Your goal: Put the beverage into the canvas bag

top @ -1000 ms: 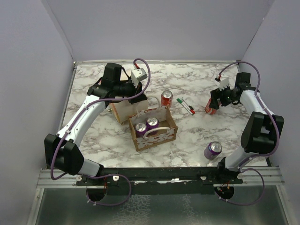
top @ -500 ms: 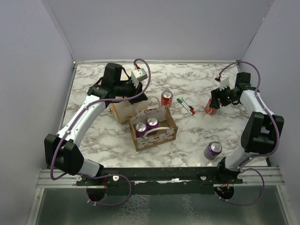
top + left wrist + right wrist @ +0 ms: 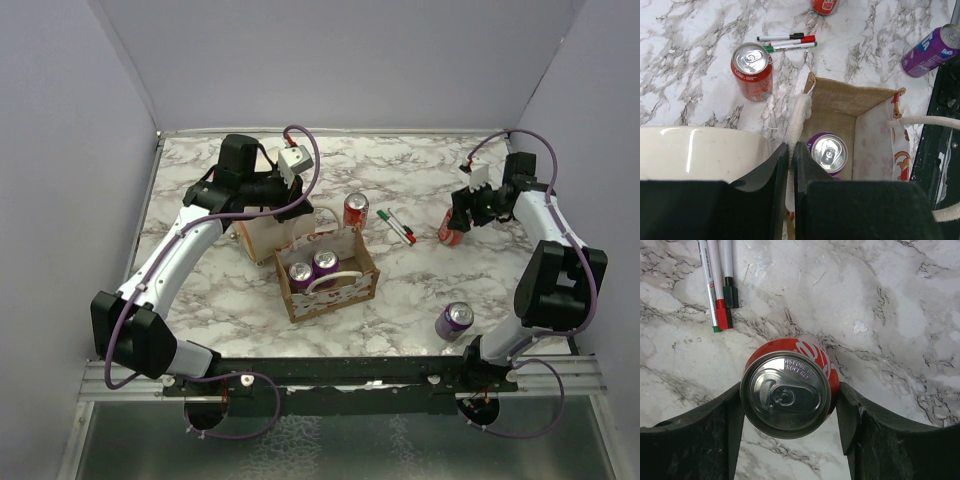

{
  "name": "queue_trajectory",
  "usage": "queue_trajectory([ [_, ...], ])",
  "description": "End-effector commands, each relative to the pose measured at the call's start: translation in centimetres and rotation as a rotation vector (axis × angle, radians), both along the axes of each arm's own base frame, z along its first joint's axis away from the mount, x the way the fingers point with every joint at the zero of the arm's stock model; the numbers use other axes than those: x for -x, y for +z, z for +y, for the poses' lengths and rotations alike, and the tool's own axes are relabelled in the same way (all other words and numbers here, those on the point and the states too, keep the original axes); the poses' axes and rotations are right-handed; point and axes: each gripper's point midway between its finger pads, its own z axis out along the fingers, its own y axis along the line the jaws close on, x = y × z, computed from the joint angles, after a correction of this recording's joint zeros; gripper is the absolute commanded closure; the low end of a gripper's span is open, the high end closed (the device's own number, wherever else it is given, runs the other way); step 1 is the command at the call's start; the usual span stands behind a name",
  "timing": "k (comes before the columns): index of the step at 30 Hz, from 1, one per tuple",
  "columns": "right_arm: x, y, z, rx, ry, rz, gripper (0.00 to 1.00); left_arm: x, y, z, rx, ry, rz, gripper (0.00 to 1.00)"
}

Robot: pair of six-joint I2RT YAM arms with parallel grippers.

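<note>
The canvas bag [image 3: 345, 290] stands open in the middle with two purple cans [image 3: 313, 266] inside. My left gripper [image 3: 303, 208] is at the bag's far-left edge. In the left wrist view it [image 3: 791, 150] is shut on a white loop handle [image 3: 799, 112], and one purple can [image 3: 827, 152] shows inside the bag [image 3: 840, 102]. At the right, my right gripper [image 3: 455, 222] grips a red can [image 3: 449, 230] from both sides. In the right wrist view both fingers [image 3: 845, 410] press against that can [image 3: 790, 387].
A second red can [image 3: 355, 210] stands just behind the bag, and markers [image 3: 397, 225] lie to its right. A purple can [image 3: 453, 320] lies near the front right. A cream cylinder [image 3: 262, 235] stands left of the bag, under my left arm.
Hardly anything differs: the right gripper and its red can have shifted very slightly, and the left arm's lower links have shifted a little. The left gripper's hold on the handle is unchanged.
</note>
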Motion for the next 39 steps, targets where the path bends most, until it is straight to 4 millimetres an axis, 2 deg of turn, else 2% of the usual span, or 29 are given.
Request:
queue_trajectory([
  [1,-1.0,6.7,1.7,-0.039,0.041,-0.157,0.87,0.6,0.9,0.3,0.000,0.021,-0.016,0.85],
  [4,-0.7,8.8,2.8,-0.047,0.058,-0.198,0.99,0.6,1.3,0.5,0.001,0.036,-0.026,0.72],
  [8,-0.2,12.3,4.7,-0.065,0.096,-0.260,0.99,0.5,1.9,0.9,-0.001,0.061,-0.045,0.55],
  [12,1.0,15.3,8.0,-0.123,0.193,-0.298,0.99,0.8,2.5,1.3,-0.007,0.078,-0.065,0.42],
  [17,3.4,18.8,13.3,-0.205,0.373,-0.356,0.99,2.0,2.9,2.2,-0.030,0.061,-0.087,0.34],
  [23,6.6,21.9,19.0,-0.318,0.598,-0.399,0.99,5.7,3.1,3.2,-0.037,-0.069,-0.098,0.32],
  [26,8.3,22.6,21.4,-0.352,0.706,-0.409,0.99,7.7,2.8,3.7,-0.054,-0.135,-0.101,0.32],
  [29,9.8,22.8,23.4,-0.376,0.799,-0.411,0.99,9.5,1.5,4.3,-0.091,-0.199,-0.088,0.32],
  [35,11.9,22.5,25.6,-0.443,0.911,-0.361,0.99,12.1,0.5,4.1,-0.082,-0.315,-0.070,0.33],
  [39,12.6,21.7,26.6,-0.476,0.942,-0.316,0.99,12.6,0.2,3.3,-0.079,-0.359,-0.058,0.37],
])
